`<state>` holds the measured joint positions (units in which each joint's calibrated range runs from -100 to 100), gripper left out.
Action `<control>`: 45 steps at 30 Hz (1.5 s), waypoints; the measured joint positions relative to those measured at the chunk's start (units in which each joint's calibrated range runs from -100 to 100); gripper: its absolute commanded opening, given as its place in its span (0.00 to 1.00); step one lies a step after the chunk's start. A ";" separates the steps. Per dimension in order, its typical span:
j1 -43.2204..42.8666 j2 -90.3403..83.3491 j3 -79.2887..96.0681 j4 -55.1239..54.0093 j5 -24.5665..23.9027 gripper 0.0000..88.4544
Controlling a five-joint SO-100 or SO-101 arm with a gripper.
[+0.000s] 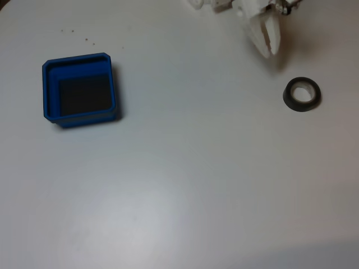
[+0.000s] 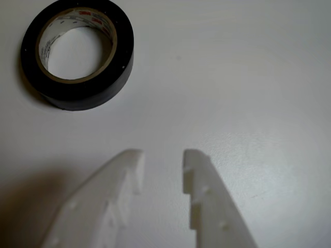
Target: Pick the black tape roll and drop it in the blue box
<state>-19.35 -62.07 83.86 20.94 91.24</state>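
Black tape roll [image 2: 77, 54] lies flat on the table, ahead-left of my gripper [image 2: 161, 157] in the wrist view. Jaws stand slightly parted, empty; I should widen them, then straddle one wall.

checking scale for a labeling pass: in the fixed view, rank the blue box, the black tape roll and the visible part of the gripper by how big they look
1. blue box, clearly largest.
2. gripper, though it is cut by the top edge and may sit nearer the camera.
3. black tape roll, smallest.
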 measured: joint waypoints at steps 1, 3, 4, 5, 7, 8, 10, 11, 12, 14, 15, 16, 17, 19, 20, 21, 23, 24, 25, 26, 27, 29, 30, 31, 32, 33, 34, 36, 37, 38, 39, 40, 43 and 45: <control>0.00 3.13 -2.15 0.00 0.00 0.01; 0.00 9.40 -6.28 0.00 0.00 0.01; 0.00 12.53 -8.25 0.00 0.00 0.01; 0.00 15.66 -10.13 0.00 0.00 0.01; -0.40 21.51 -13.72 0.08 -0.08 0.01; -0.79 24.30 -15.52 0.49 -0.17 0.01; -1.58 29.21 -19.01 2.30 -0.17 0.01; -2.08 31.41 -20.90 3.28 -0.17 0.01; -2.67 33.19 -22.87 4.93 -0.33 0.01; -3.56 35.65 -26.91 8.37 -1.17 0.01; -3.96 36.58 -29.06 10.34 -1.84 0.01; -4.55 37.43 -31.21 12.40 -2.75 0.01; -5.15 38.19 -33.45 14.61 -3.59 0.01; -6.43 39.54 -38.21 18.88 -5.26 0.01; -7.13 40.47 -40.63 20.85 -6.01 0.01; -7.82 41.49 -43.05 22.91 -6.76 0.01; -8.81 44.28 -47.71 26.93 -8.10 0.01; -9.01 46.06 -49.96 28.65 -8.76 0.01; -9.10 47.93 -51.93 29.72 -9.43 0.01; -9.10 49.79 -53.90 30.79 -10.18 0.01; -9.01 51.65 -55.52 31.61 -10.77 0.01; -8.91 54.95 -57.76 32.43 -11.94 0.01; -9.01 56.31 -58.39 32.68 -12.44 0.01; -9.01 57.32 -58.83 32.84 -13.02 0.01; -9.01 58.09 -59.19 32.84 -13.61 0.01; -9.01 58.59 -59.55 32.84 -14.36 0.01; -9.01 58.85 -59.73 32.84 -15.11 0.01; -9.01 58.93 -60.54 32.84 -16.86 0.02; -9.01 58.93 -61.17 32.84 -17.86 0.02; -9.01 58.93 -61.70 32.84 -18.70 0.02; -8.91 58.93 -62.42 32.84 -19.62 0.03; -8.71 58.93 -63.14 32.84 -20.20 0.03; -8.51 60.03 -65.47 32.84 -21.12 0.03; -8.61 61.98 -67.17 32.84 -21.37 0.03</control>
<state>-27.96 -0.08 16.68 53.78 69.87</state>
